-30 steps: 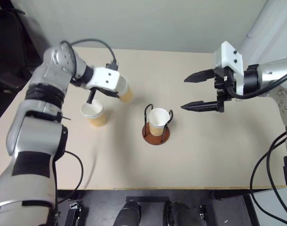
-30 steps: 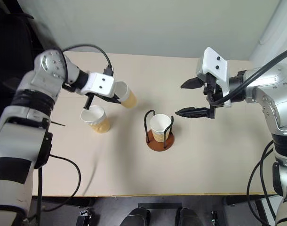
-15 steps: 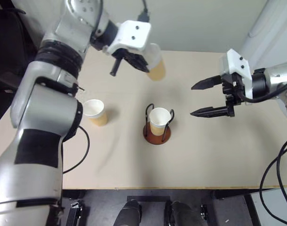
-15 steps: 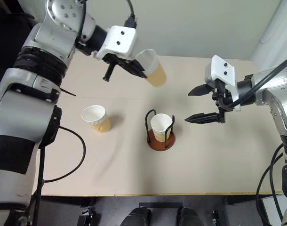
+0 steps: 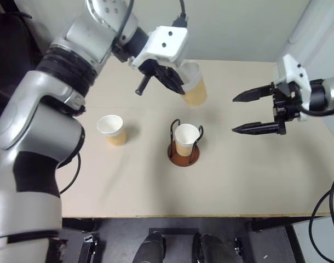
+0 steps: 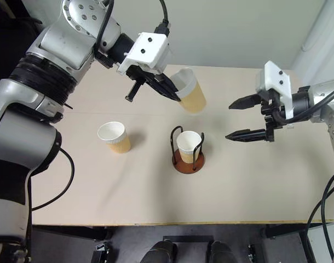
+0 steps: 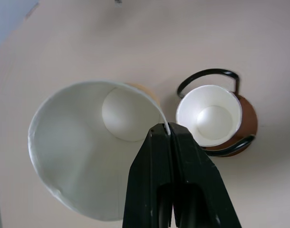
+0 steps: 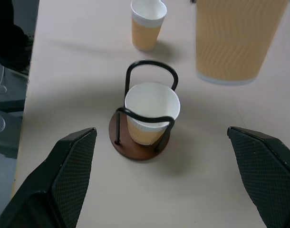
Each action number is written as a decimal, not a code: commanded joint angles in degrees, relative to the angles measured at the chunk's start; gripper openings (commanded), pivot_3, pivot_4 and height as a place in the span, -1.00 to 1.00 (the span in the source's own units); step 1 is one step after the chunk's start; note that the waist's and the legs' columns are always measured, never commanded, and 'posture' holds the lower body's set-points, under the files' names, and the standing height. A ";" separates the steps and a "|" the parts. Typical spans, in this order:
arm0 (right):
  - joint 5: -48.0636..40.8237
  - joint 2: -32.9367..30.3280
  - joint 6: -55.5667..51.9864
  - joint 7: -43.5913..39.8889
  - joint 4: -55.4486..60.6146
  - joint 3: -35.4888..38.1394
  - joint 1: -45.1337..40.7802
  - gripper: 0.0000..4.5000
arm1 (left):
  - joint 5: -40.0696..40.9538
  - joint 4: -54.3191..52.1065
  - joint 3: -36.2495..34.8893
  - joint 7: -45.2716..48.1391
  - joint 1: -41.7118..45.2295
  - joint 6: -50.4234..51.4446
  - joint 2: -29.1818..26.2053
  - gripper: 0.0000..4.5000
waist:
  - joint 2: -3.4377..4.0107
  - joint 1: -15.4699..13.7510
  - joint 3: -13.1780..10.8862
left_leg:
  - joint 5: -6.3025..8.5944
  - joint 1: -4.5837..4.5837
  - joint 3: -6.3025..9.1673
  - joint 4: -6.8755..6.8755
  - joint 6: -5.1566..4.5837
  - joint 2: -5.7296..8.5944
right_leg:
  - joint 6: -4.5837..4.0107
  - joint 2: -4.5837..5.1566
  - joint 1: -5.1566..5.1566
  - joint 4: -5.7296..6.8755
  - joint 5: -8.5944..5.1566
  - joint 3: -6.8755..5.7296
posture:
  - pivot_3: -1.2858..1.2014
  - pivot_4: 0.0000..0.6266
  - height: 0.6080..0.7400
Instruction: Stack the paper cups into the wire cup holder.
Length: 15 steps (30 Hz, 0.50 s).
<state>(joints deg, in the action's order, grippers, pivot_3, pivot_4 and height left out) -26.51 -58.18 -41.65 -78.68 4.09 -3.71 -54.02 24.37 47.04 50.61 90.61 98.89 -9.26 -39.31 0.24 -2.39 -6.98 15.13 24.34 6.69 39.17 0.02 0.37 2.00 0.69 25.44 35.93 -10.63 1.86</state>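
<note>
Beige tabletop (image 5: 249,181) carries the wire cup holder (image 5: 184,153) near its middle: a reddish-brown disc base with two black wire loops rising from it. One paper cup (image 5: 186,138) already sits upright inside the holder between the loops, its white mouth facing up. A second paper cup (image 5: 113,130) stands upright on the table well to the robot's left of the holder, apart from everything else.

The third paper cup (image 5: 193,90) is in the air, above the table and just beyond the holder, tilted so its tan base points down toward the right. The left gripper (image 6: 172,91) pinches it by the rim: in the left wrist view the two black fingers (image 7: 154,175) are pressed together on the thin white lip, one inside the cup and one outside, and the holder with its seated cup lies just beside the held cup.

On the robot's right, the right gripper (image 5: 249,112) hangs above the table, clear of the holder, pointing toward it. Its two black fingers are spread wide and grip nothing; in the right wrist view they frame the holder from either side at a distance.
</note>
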 commanded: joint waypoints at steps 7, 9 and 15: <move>-4.61 -5.72 -5.67 -0.29 -0.15 6.88 -5.73 1.00 | 7.56 -7.06 3.83 1.89 1.72 3.05 -2.05 -0.99 | 0.24 -0.30 -0.12 | -0.10 0.02 0.06 0.01 0.03 0.02 | 0.03 0.14 -0.04 -0.01 0.03 -0.01 | 0.03 -0.52 1.00; -4.90 -6.02 -6.09 -0.11 0.30 6.96 -6.09 1.00 | 8.20 -7.56 4.44 1.89 1.86 3.07 -2.12 -0.99 | 0.27 -0.33 -0.14 | -0.11 0.01 -0.01 0.00 0.01 0.07 | 0.05 0.13 -0.03 0.01 0.05 -0.03 | 0.03 -0.52 1.00; -6.06 -6.46 -6.67 0.16 1.33 7.12 -6.02 1.00 | 10.03 -10.16 6.90 1.89 1.15 3.41 -2.99 -0.99 | 0.34 -0.29 -0.17 | -0.15 0.02 0.04 0.01 0.04 0.02 | 0.06 0.14 -0.04 0.00 0.06 0.00 | 0.03 -0.52 1.00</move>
<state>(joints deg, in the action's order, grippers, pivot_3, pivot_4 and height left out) -31.56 -63.54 -48.19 -78.73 4.08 1.23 -58.62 32.82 38.46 57.67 90.63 98.83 -6.05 -41.55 0.58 -2.69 -7.16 14.98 24.37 6.76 39.22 0.06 0.36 2.07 0.86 25.40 35.94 -10.57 1.87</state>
